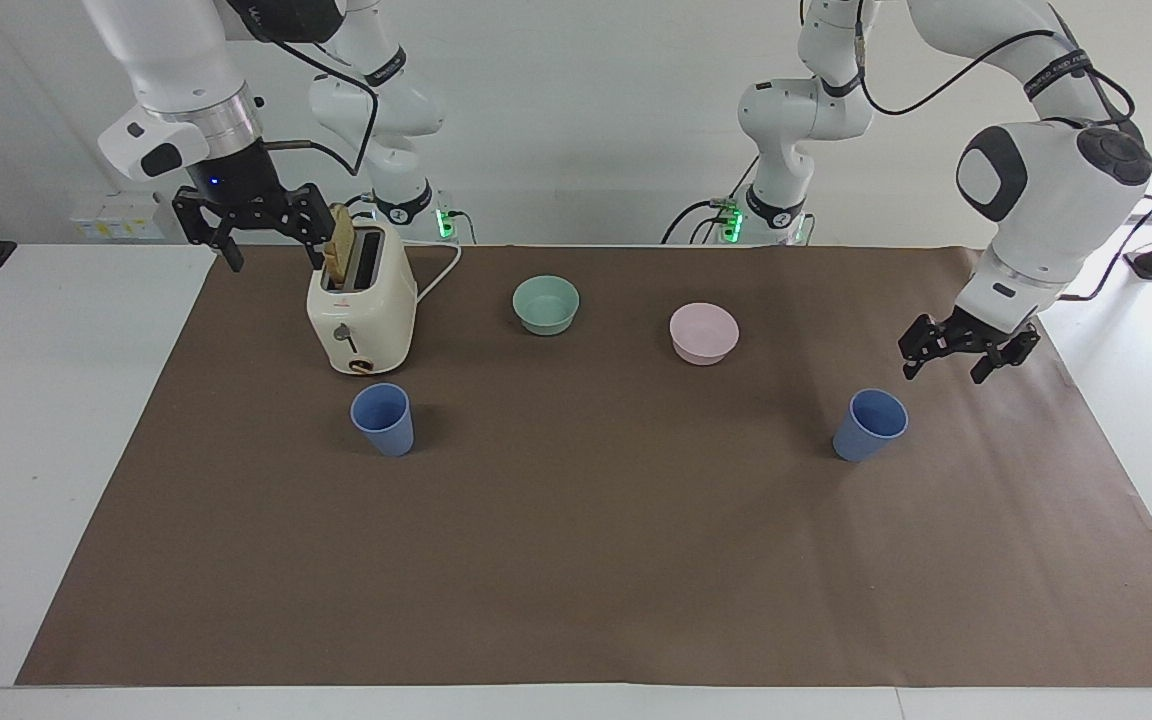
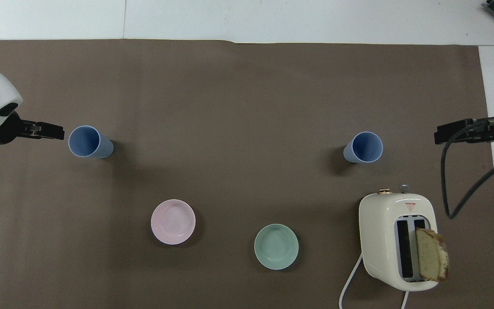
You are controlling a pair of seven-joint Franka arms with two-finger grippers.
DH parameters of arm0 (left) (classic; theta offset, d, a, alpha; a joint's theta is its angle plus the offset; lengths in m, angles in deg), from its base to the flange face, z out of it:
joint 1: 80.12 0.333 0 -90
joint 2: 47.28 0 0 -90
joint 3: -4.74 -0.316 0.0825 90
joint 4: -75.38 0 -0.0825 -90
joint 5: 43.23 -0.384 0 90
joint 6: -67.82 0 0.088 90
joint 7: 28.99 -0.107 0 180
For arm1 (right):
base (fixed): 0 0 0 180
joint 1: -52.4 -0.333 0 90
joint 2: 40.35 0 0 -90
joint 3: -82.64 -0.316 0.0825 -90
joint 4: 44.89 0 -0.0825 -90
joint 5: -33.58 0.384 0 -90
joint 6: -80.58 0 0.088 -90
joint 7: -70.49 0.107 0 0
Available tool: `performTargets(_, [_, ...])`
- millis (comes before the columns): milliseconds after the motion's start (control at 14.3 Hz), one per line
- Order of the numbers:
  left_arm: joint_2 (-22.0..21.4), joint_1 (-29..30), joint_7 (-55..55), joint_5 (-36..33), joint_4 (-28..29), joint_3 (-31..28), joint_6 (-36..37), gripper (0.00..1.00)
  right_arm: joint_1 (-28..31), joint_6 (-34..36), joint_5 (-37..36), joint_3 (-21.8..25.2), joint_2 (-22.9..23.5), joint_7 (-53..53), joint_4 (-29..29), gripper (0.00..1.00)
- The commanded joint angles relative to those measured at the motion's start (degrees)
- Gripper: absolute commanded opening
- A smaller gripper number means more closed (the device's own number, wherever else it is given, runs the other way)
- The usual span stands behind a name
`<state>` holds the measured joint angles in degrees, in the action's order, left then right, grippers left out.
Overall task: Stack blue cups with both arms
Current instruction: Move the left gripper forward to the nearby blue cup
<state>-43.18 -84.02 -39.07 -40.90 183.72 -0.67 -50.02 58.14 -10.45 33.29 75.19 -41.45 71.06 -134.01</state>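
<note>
Blue cups: two, both upright on the brown-covered counter (image 1: 576,560), well apart. One cup (image 1: 383,419) stands just beside the toaster (image 1: 361,310), farther from the robots than it; the other cup (image 1: 869,424) stands toward the left arm's end. Left gripper (image 1: 956,360) hovers near that cup, jaws open, empty. Right gripper (image 1: 271,255) hangs beside the toaster, jaws open, empty.

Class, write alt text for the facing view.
Two blue cups stand apart on a brown mat; the left claw hangs open near one. The right claw waits open beside a toaster holding bread, near two bowls.
</note>
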Motion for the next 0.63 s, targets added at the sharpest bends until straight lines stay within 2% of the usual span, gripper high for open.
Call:
performTargets(0, [1.2, 0.8, -0.5, 0.4, 3.7, 0.6, -5.1, 1.00, 0.6, -0.4, 1.2, -0.2, -0.1, 0.4, 0.0, 1.00])
performTargets(140, [3.2, 0.7, -0.2, 0.8, 4.0, 0.6, -7.2, 0.99, 0.6, -0.4, 1.2, -0.2, -0.1, 0.4, 0.0, 1.00])
performTargets(560, [3.6, 0.2, 0.9, 2.8, 10.0, 0.7, -14.2, 0.84, 0.6, -0.4, 1.2, -0.2, -0.1, 0.4, 0.0, 1.00])
